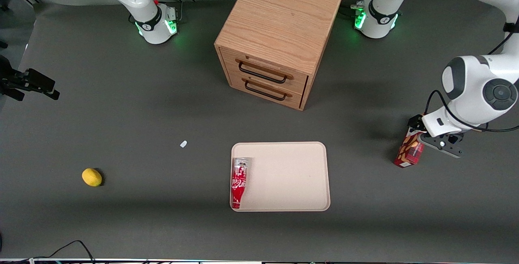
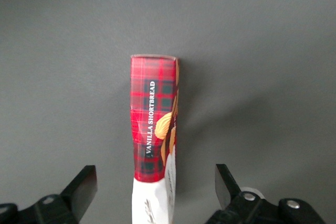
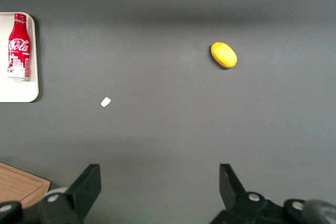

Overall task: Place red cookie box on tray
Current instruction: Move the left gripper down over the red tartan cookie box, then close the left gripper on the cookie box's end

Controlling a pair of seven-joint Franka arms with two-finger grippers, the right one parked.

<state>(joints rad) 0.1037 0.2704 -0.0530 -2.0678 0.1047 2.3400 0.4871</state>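
Currently, the red cookie box is being approached from above, untouched, by the gripper with fingers spread wide, well apart from the tray on the surface.

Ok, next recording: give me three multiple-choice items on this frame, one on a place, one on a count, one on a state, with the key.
1. Where is the red cookie box?
A. on the tray
B. on the table toward the working arm's end
C. on top of the cabinet

2. How many things lie on the tray?
A. none
B. one
C. three

3. How are the gripper fingers?
A. open, above the box
B. shut on the box
C. shut on the lemon

Key: 1 B, the box stands off the tray under the gripper. 2 B, only the cola bottle. 3 A, the wrist view shows gaps on both sides.
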